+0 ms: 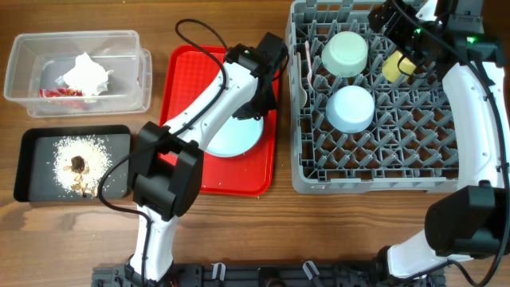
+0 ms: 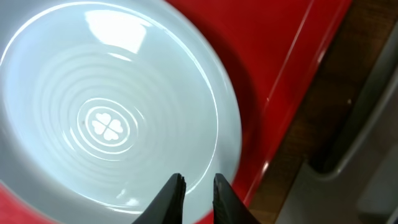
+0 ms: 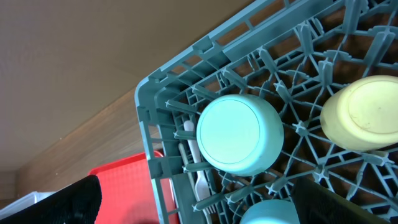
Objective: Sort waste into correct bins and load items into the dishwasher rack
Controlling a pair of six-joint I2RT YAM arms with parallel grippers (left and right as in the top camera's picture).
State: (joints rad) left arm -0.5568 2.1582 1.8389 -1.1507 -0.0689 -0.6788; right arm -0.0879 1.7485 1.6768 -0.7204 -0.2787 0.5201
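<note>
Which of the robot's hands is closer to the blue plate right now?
Left. The left hand is right above the plate, at its rim, on the red tray. The right hand is far off, over the rack, by the yellow cup.

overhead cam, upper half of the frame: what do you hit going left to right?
clear tub → red serving tray → dishwasher rack (left wall) → pale green bowl → yellow cup. The bowl and the cup both sit inside the rack.
</note>
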